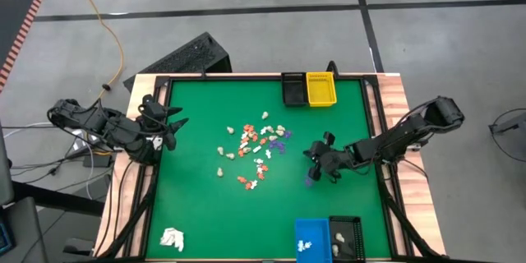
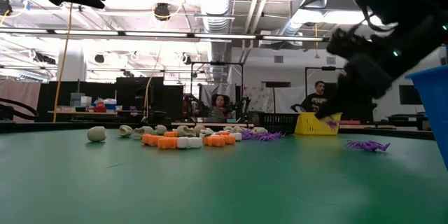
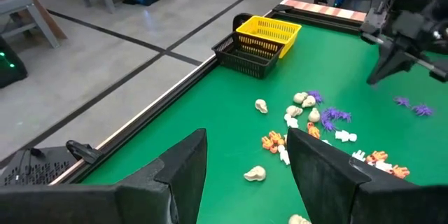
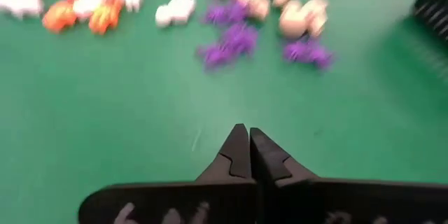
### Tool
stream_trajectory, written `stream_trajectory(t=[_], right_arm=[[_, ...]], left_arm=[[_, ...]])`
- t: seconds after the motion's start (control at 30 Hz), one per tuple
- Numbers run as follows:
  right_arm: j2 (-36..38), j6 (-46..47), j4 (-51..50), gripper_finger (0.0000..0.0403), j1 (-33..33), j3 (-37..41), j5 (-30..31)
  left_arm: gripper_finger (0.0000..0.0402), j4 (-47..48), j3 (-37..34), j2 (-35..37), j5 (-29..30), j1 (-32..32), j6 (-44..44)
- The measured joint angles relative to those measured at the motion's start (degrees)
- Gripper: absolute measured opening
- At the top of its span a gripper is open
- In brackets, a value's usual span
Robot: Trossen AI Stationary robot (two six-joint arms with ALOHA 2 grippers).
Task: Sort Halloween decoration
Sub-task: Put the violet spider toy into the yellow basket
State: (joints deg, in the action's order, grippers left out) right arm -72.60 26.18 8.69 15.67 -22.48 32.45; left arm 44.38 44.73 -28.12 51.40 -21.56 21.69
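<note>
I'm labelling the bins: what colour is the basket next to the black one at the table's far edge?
Yellow: the basket beside the black bin. It shows best in the left wrist view.

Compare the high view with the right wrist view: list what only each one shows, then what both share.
Only the high view: the left gripper open at the table's left edge, the yellow basket, the blue bin, a white wad.
Only the right wrist view: the right gripper with its fingers shut, nothing between them.
Both: the scattered decorations on the green mat.
</note>
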Motion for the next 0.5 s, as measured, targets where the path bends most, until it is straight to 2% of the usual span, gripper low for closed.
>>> stream_trajectory(t=[0.1, 0.23, 0.37, 0.5], right_arm=[[3.99, -1.83, 0.35, 0.0001, -3.12, 0.0, 0.9], [9.71, -5.69, 0.76, 0.0, -8.9, -0.02, 6.3], [14.65, -10.41, 0.96, 0.0, -16.95, -0.02, 9.42], [17.26, -12.73, 1.37, 0.0, -26.62, -0.07, 9.7]], left_arm=[[0.0189, -0.01, 0.0, 0.0, 0.0, 0.01, -0.01], [0.0189, -0.02, 0.0, 0.0, 0.02, 0.0, -1.05], [0.0189, -0.04, 0.0, 0.0, 0.02, 0.01, -1.09], [0.0189, -0.05, 0.0, 0.0, 0.11, 0.01, -1.11]])
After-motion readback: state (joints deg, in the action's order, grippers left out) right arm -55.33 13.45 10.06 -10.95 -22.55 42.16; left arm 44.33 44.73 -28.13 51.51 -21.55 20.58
